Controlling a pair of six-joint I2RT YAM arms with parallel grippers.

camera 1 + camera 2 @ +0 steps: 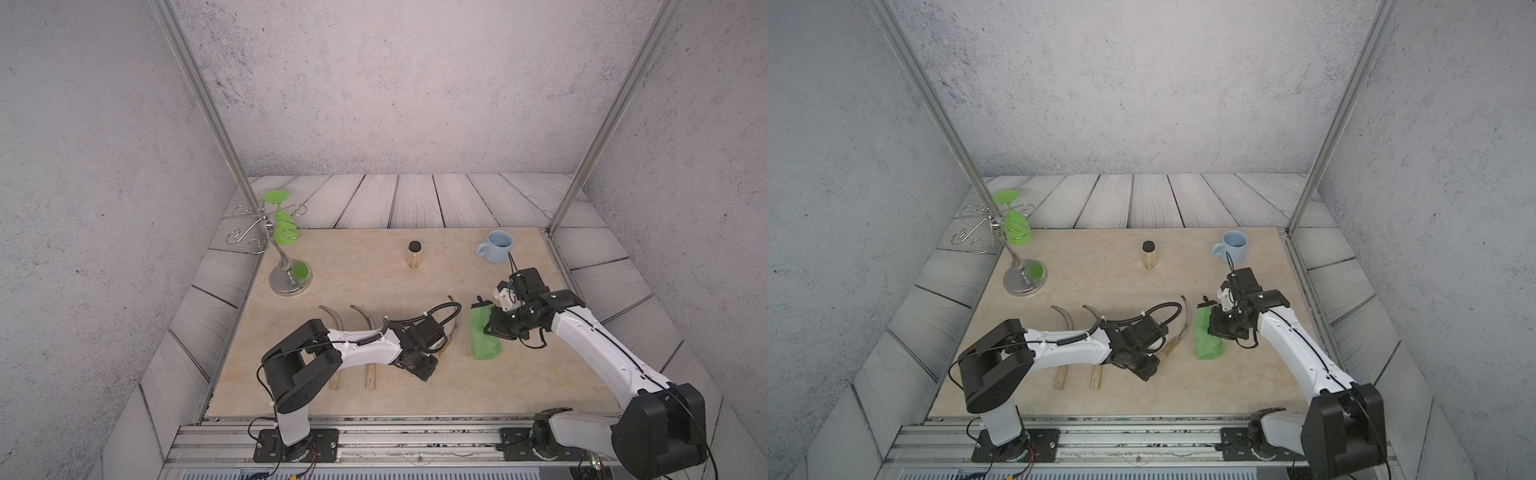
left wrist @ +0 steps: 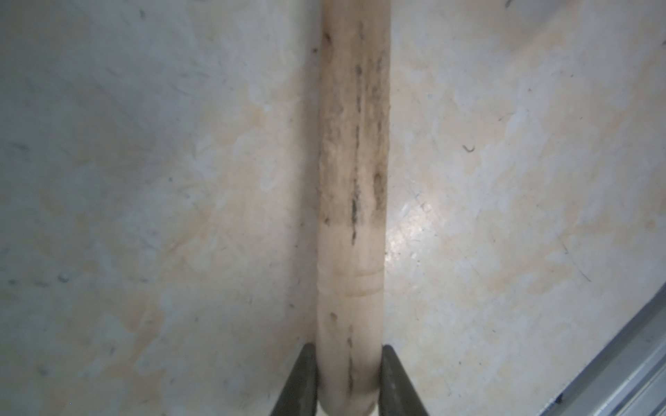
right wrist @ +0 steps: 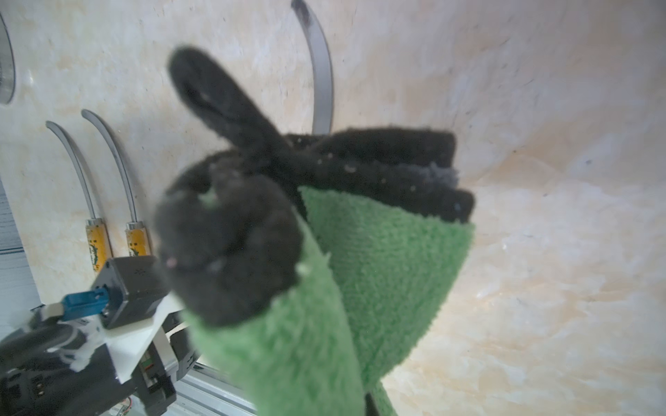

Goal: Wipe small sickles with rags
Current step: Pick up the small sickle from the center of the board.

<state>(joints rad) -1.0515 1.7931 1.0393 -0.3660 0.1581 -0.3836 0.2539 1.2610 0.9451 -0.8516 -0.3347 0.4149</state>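
Three small sickles lie on the beige board. The left sickle (image 1: 333, 320) and the middle sickle (image 1: 365, 318) are side by side, partly under my left arm, and their yellow-labelled handles (image 3: 96, 245) show in the right wrist view. The right sickle (image 1: 456, 320) is by the rag, and my left gripper (image 2: 347, 381) is shut on its pale wooden handle (image 2: 353, 180), with dark fingers (image 2: 302, 381) on both sides. My right gripper (image 1: 492, 328) is shut on the green rag (image 1: 484, 338), whose dark edging (image 3: 360, 162) fills much of the right wrist view and hides the jaws.
A chrome stand (image 1: 289, 278) carrying a green goblet (image 1: 284, 226) is at the back left. A small black-lidded jar (image 1: 414, 254) stands at the back middle and a blue mug (image 1: 496, 247) at the back right. Metal rails (image 1: 374, 432) run along the front.
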